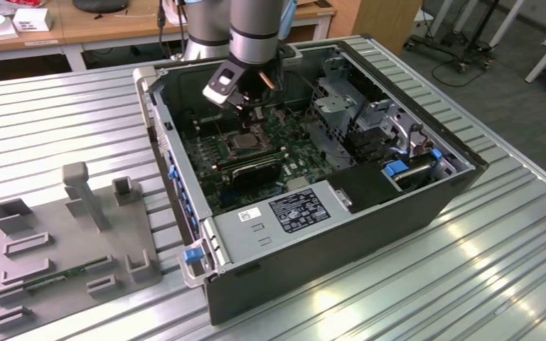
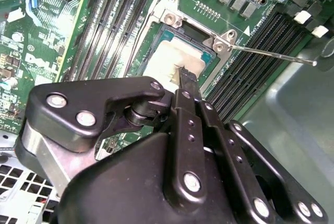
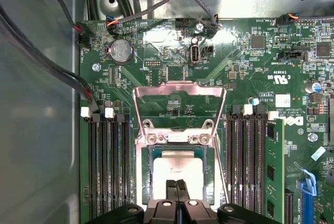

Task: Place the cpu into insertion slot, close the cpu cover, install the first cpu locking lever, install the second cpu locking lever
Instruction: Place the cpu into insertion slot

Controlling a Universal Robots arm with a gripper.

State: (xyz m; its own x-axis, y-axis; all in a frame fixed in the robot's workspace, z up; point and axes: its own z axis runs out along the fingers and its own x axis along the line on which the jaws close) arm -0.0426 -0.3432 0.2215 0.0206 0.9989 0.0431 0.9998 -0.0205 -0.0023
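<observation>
The cpu (image 3: pixel 177 171) is a pale square chip lying flat in the insertion slot (image 3: pixel 207 165) on the green motherboard; in the second wrist view the cpu (image 2: pixel 172 57) sits inside the slot's rim (image 2: pixel 172 16). The cpu cover (image 3: pixel 180 87), a silvery frame, stands swung open beyond the slot. A thin locking lever (image 2: pixel 271 54) sticks out sideways, unlatched. My gripper (image 3: pixel 176 186) hangs just over the chip with its two black fingers (image 2: pixel 186 80) pressed together and nothing between them. In the exterior view the gripper (image 1: pixel 247 114) is inside the open computer case, above the slot (image 1: pixel 244 146).
Long black memory slots (image 3: pixel 109 166) flank the socket on both sides. Cables (image 3: pixel 47 62) run along the case wall. The metal case walls (image 1: pixel 349 234) surround the board. A grey fixture tray (image 1: pixel 65 249) lies on the ribbed table at the exterior view's left.
</observation>
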